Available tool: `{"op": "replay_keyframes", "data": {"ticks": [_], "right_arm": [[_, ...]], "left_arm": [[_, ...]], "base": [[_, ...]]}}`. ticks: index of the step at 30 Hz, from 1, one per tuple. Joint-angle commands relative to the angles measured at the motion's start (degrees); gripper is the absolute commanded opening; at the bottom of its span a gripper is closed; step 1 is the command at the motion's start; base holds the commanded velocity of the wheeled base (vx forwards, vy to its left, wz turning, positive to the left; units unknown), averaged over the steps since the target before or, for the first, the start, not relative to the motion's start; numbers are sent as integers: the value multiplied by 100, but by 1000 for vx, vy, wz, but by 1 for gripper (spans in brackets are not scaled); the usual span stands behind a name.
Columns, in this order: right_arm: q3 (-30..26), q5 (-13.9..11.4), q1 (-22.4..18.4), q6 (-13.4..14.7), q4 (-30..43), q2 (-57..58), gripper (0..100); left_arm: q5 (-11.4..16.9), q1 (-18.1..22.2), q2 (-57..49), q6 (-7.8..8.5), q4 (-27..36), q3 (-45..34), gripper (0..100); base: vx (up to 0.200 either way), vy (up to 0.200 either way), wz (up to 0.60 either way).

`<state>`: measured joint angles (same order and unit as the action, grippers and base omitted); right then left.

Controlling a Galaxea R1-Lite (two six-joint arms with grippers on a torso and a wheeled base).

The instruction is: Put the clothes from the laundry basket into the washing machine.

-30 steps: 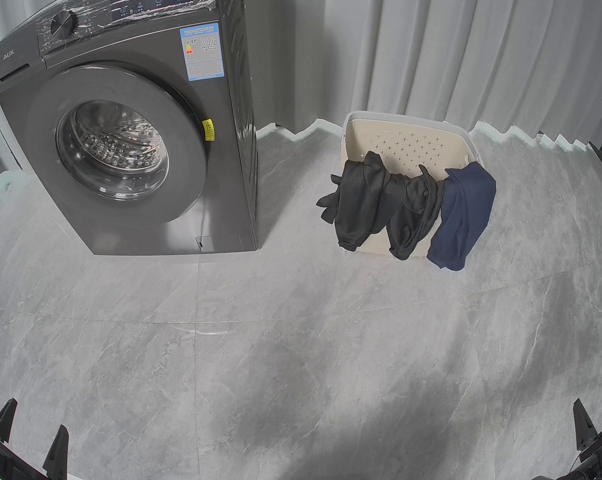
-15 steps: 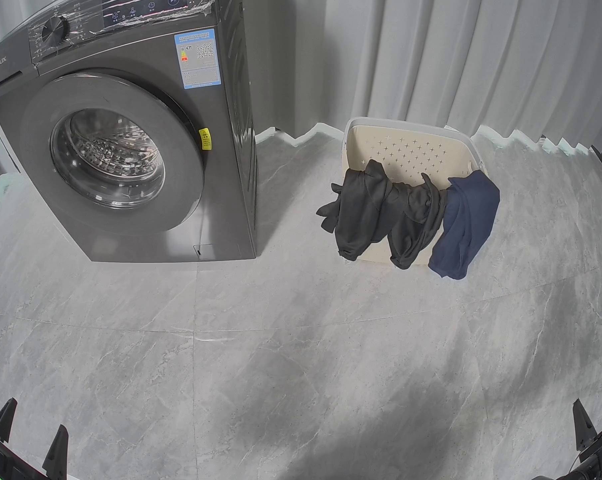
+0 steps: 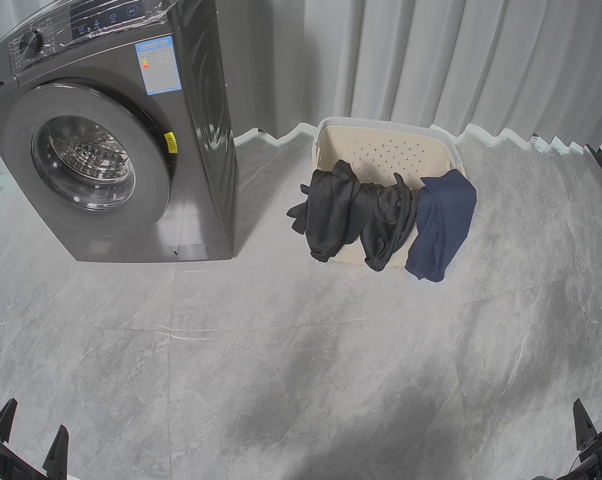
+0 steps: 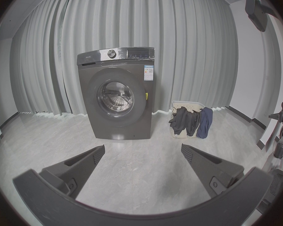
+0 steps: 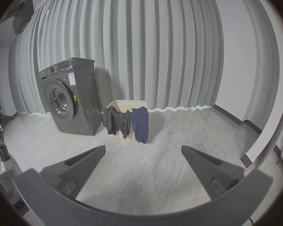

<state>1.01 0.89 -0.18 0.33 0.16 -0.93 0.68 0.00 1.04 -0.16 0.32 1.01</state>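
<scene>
Clothes (image 3: 344, 211), two dark pieces and a navy one, hang over the front rim of the laundry basket (image 3: 381, 126) beside the washing machine (image 3: 114, 135), well apart from both arms. The left gripper (image 3: 36, 418) and right gripper (image 3: 596, 401) sit low, fingers spread wide and empty, over the grey tiled floor (image 3: 301, 368) before a pale curtain (image 3: 448, 48).

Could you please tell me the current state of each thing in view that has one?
Washing machine door: shut.
Laundry basket: upright, garments over its front rim.
Leftmost dark garment: draped over the rim.
Middle dark garment: draped over the rim.
Navy garment: draped over the rim, hanging outside.
Left hand: open, empty.
Right hand: open, empty.
</scene>
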Motion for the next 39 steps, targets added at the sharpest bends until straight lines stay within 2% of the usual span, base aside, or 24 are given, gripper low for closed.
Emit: {"op": "replay_keyframes", "data": {"ticks": [1,9,18,39], "right_arm": [[-92,-1,1,2,2,40,100],[-92,-1,1,2,2,40,100],[-92,-1,1,2,2,40,100],[-92,-1,1,2,2,40,100]], "left_arm": [[2,0,-95,7,3,-101,100],[2,0,-95,7,3,-101,100],[-7,0,-95,-11,3,-101,100],[-7,0,-95,-11,3,-101,100]], "base": [[0,-200,0],[0,-200,0],[0,0,0],[200,0,0]]}}
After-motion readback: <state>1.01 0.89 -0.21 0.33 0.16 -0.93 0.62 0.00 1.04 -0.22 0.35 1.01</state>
